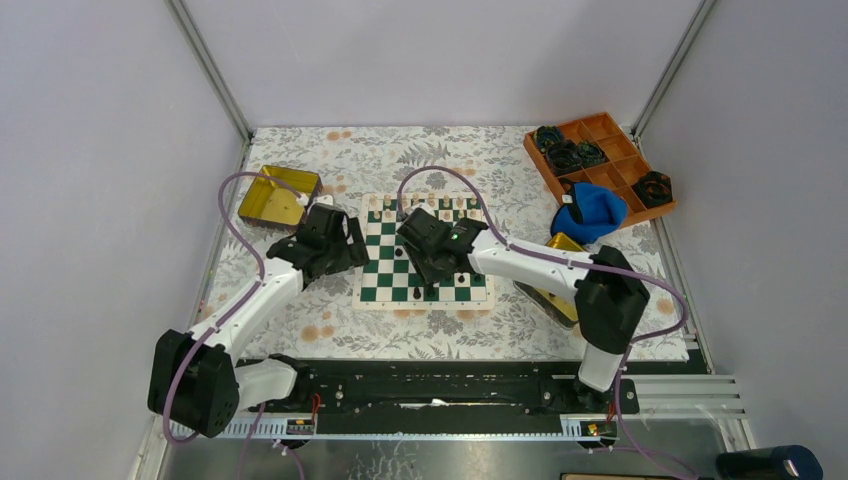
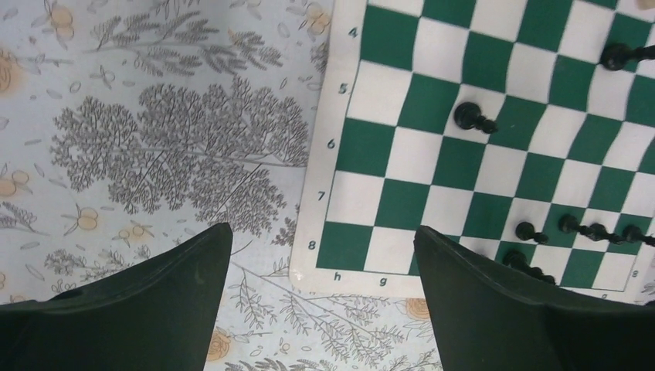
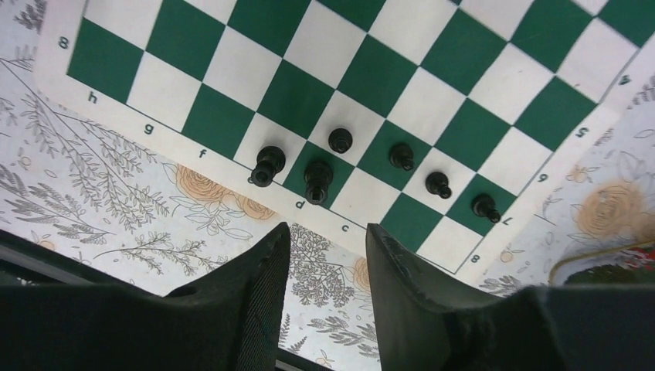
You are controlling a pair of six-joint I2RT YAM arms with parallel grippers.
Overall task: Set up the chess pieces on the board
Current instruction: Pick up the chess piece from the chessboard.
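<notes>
The floral tablecloth (image 1: 330, 330) is covering the whole table, flat and printed with grey leaves and orange blooms, and it is leaving open room on the near and left sides. The board (image 1: 385, 283) is lying at its centre, a thin green-and-white checkered mat with a white lettered border, its edges sitting flat. At the far right corner the orange compartment tray (image 1: 615, 140) is sitting angled, with dark rings in some of its cells. One shiny gold tin (image 1: 272, 200) is resting far left of the board, well apart from it.

The left gripper (image 2: 320, 232) is hanging with its blunt black fingers spread wide and nothing between them, straddling the board's h-file corner, one finger over cloth and one over the squares. The right gripper (image 3: 328, 228) is hovering just off the board's rank-8 edge, fingers parted only narrowly, gripping nothing, cloth showing through the gap.

Six black chess pieces (image 3: 340, 140) are standing upright in a loose cluster on the squares just beyond those fingers, none touching. Cream chess pieces (image 1: 457, 203) are lining the far edge.
</notes>
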